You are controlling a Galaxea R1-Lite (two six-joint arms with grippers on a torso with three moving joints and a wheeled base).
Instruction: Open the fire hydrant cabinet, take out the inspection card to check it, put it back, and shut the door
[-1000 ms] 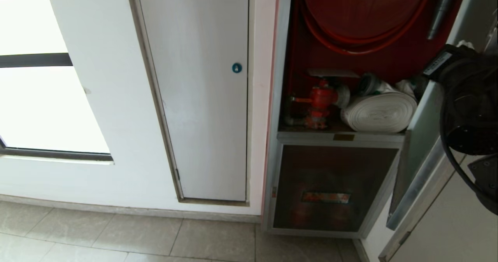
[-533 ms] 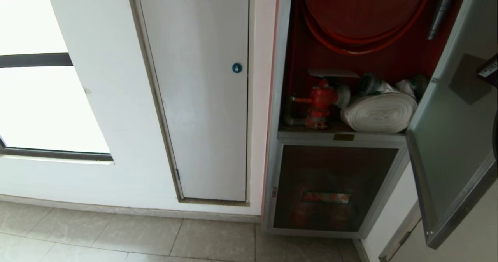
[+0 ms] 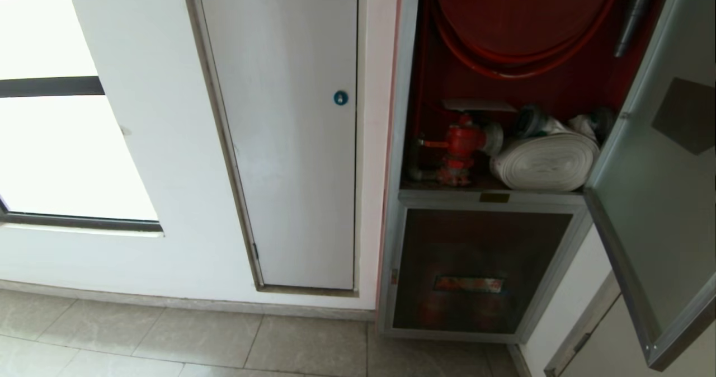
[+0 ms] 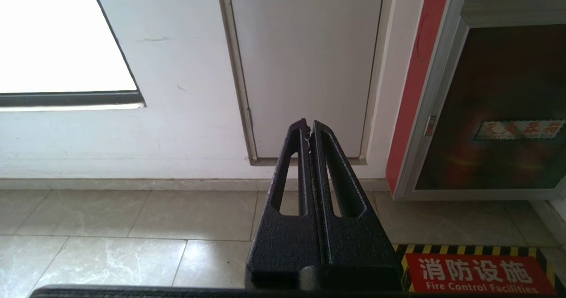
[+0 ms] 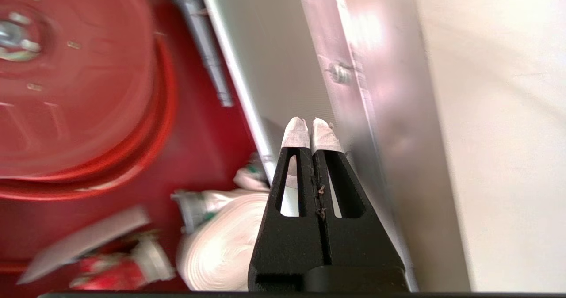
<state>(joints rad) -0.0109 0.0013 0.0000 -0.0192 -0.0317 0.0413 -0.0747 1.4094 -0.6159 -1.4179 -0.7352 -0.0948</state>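
The fire hydrant cabinet (image 3: pixel 404 86) stands open, showing a red hose reel (image 3: pixel 520 8), a red valve (image 3: pixel 461 142) and a white rolled hose (image 3: pixel 545 161). The inspection card (image 3: pixel 478 105) lies flat just above the valve; in the right wrist view the card (image 5: pixel 88 238) is a pale sheet. The door (image 3: pixel 660 198) hangs swung out to the right. My right gripper (image 5: pixel 311 125) is shut and empty, its white-taped tips close to the door's inner frame (image 5: pixel 353 90); it is outside the head view. My left gripper (image 4: pixel 308 127) is shut and empty, parked low and pointing at the wall base.
A plain white panel with a blue round lock (image 3: pixel 340 98) is left of the cabinet. Below the shelf is a dark panel with a red label (image 3: pixel 470 283). A red floor sign (image 4: pixel 477 273) lies on the tiles. A bright window (image 3: pixel 56 142) is at far left.
The right arm has left the head view on the right side. The door has swung wider open.
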